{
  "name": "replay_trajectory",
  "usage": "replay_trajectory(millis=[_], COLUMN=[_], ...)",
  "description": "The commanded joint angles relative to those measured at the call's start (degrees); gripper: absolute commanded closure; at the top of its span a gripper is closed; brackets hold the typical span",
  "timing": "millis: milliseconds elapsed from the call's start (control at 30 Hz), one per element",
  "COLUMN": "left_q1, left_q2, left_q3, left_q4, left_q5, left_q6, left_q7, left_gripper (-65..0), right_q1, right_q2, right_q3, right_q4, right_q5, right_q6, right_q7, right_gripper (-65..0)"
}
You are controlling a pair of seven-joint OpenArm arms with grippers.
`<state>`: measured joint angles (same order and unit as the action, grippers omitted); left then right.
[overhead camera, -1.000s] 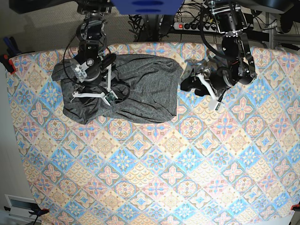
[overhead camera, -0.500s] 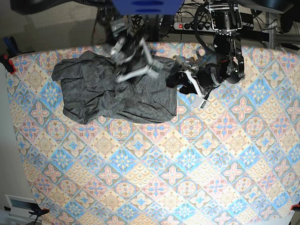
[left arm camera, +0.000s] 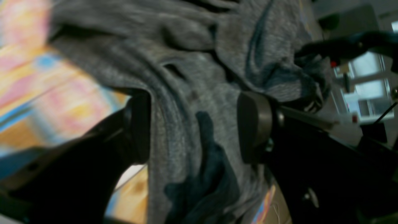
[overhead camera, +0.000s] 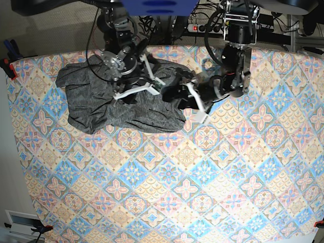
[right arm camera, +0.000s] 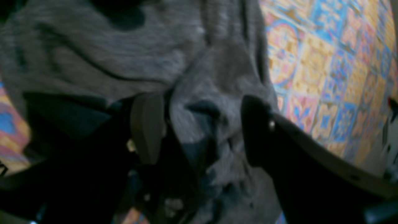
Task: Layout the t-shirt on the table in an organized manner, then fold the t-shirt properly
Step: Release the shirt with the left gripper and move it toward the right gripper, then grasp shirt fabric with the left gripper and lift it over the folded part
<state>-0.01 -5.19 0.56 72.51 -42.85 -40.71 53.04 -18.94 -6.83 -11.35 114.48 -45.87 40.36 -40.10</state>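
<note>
The dark-grey t-shirt (overhead camera: 101, 101) lies crumpled at the back left of the table (overhead camera: 167, 172). My right gripper (overhead camera: 144, 85) is open over the shirt's upper middle. In the right wrist view its fingers (right arm camera: 147, 127) stand wide apart with a ridge of the shirt (right arm camera: 199, 118) between them. My left gripper (overhead camera: 185, 98) is open at the shirt's right edge. In the left wrist view its fingers (left arm camera: 253, 124) straddle a band of the shirt (left arm camera: 180, 102). Neither pair of jaws has closed on the cloth.
A power strip and cables (overhead camera: 202, 28) lie behind the table's back edge. A red-black clamp (overhead camera: 7, 66) grips the table's left edge. A white box (overhead camera: 23, 223) sits on the floor at the lower left.
My right gripper swung from the shirt's left part to the right, then a little back left, staying above the shirt. My left gripper moved left to the shirt's right edge. The shirt's upper right has bunched.
</note>
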Motion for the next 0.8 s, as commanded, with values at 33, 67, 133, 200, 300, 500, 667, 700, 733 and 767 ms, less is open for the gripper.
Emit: replay_trajectory(millis=[33,67,133,200,300,500,667,700,733,767], left_q1=[0.4,0.4,0.4,0.4,0.4,1.5,2.0,1.7,1.6,1.5], left_q2=[0.0,0.1,1.2,1.5,1.5,1.2,-1.3,-1.3,-1.3,-1.1], left_q3=[1.9,2.5,2.1,2.1,2.3,2.1,2.1,2.3,2.6,2.9], left_q4=[-0.1,-0.1,-0.1,-0.1,-0.1,0.1,0.2,0.2,0.1,0.1], left_q5=[2.4,2.4,2.5,2.4,2.4,-2.4,-7.8,-7.7,-7.7,-7.7], left_q6=[0.7,0.7,0.7,0.7,0.7,0.7,0.7,0.7,0.7,0.7], left_q7=[1.7,1.4,1.7,1.8,1.8,2.0,1.2,1.2,0.8,-0.1], left_gripper=[-39.2,-39.2,-39.2,-39.2,-39.2,-39.3,-39.1,-39.1,-38.7,-37.4], right_q1=[0.1,0.3,1.8,2.8,3.8,4.5,4.5,4.6,4.6,4.6], right_q2=[-0.2,-0.4,-0.4,-0.4,-0.5,-0.5,-0.5,-0.5,-0.5,-0.5], right_q3=[2.9,4.2,7.2,10.6,14.2,17.4,17.5,17.4,17.4,17.1], right_q4=[1.1,1.1,1.1,1.1,1.1,1.1,1.1,1.1,1.1,1.1], right_q5=[0.0,0.0,0.0,0.0,0.0,0.0,0.0,0.0,0.0,0.0], right_q6=[-0.4,-0.4,-0.4,-0.4,-0.4,-0.4,-0.4,-0.4,-0.4,-0.4], right_q7=[0.3,0.4,1.5,2.8,3.9,4.0,4.0,4.0,4.0,4.0], right_gripper=[-37.9,-37.9,-37.9,-37.9,-37.9,-37.9,-37.9,-37.9,-37.9,-37.9])
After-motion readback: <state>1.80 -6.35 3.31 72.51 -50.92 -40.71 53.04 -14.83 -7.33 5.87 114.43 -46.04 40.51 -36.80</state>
